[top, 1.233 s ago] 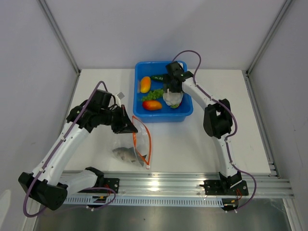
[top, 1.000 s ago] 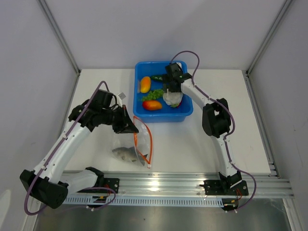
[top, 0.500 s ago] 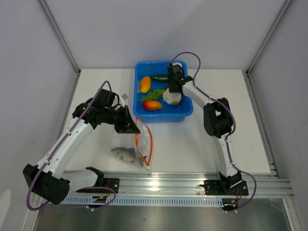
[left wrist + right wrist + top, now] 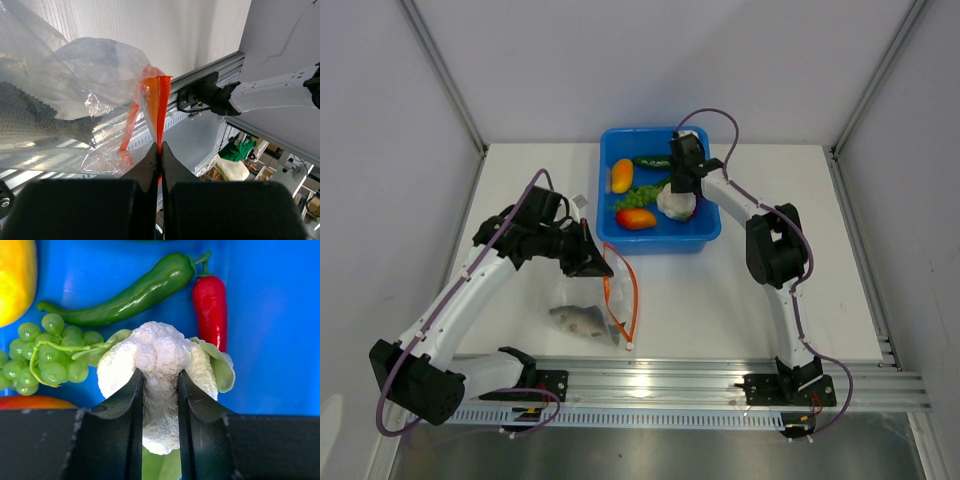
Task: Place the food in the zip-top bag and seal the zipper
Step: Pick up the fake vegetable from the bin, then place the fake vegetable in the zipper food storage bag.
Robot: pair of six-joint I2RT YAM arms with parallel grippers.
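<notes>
Right wrist: cauliflower (image 4: 160, 347) between fingers (image 4: 120, 410) of right hand (image 4: 160, 376), over blue tub (image 4: 260, 340).

Bag (image 4: 75, 65) clear crinkly glossy plastic; cauliflower (image 4: 160, 355) matt & bumpy; tub (image 4: 265, 315) smooth plastic.

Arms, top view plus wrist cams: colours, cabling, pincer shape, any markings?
Left arm and right arm match: white link shells, black joint housings, black bases. A purple cable loops outside each arm. Left pincer and right pincer are black, with two smooth fingers that taper to the tips. No markings are legible.
</notes>
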